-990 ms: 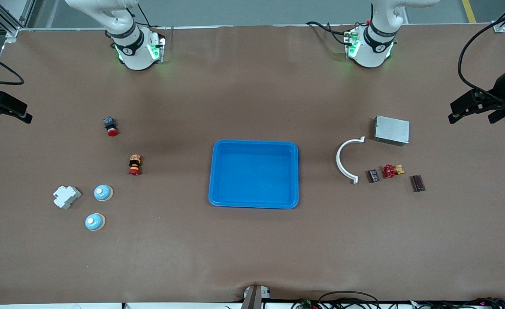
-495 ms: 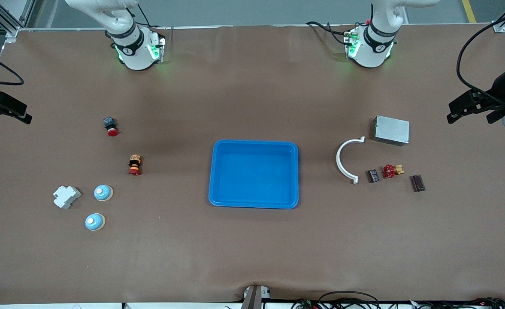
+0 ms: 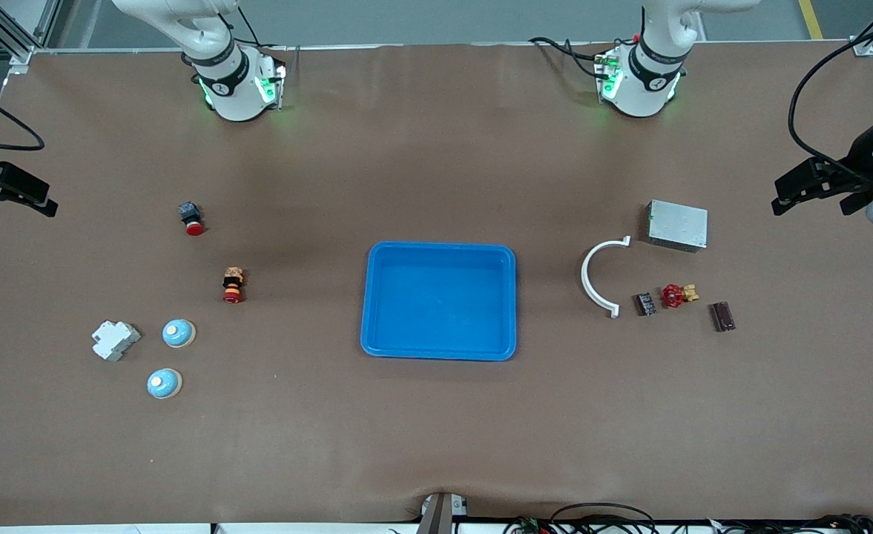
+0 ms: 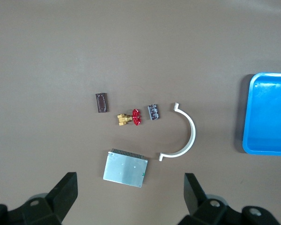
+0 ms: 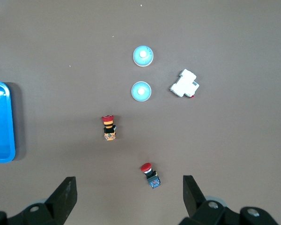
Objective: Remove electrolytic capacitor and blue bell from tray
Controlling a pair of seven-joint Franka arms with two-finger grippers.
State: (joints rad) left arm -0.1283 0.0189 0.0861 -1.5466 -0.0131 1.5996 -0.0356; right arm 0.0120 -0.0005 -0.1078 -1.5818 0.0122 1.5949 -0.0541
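We see the left gripper (image 3: pixel 814 185) high over the table's edge at the left arm's end, its fingers (image 4: pixel 61 194) spread wide apart and holding nothing. The right gripper (image 3: pixel 13 194) hangs over the edge at the right arm's end, fingers (image 5: pixel 65 194) likewise parted and empty.

Mid-table we find the blue tray (image 3: pixel 509 304), with nothing in it.

Toward the left arm's end, the capacitor (image 3: pixel 645 304) lies just beside one tip of the white curved bracket (image 3: pixel 592 278), with the red valve (image 3: pixel 676 296) next to it and the dark brown block (image 3: pixel 722 316) farther out. The grey metal box (image 3: pixel 677 225) sits farther from the front camera than these. Toward the right arm's end, two blue bells (image 3: pixel 179 334) (image 3: pixel 163 383) lie near the white breaker (image 3: pixel 115 340); two red push buttons (image 3: pixel 233 285) (image 3: pixel 191 218) stand apart, farther from the camera.

The left wrist view alone shows the box's finned edge; the right wrist view shows each bell's white centre clearly.

Bare brown table (image 3: pixel 436 445) surrounds the tray on every side.
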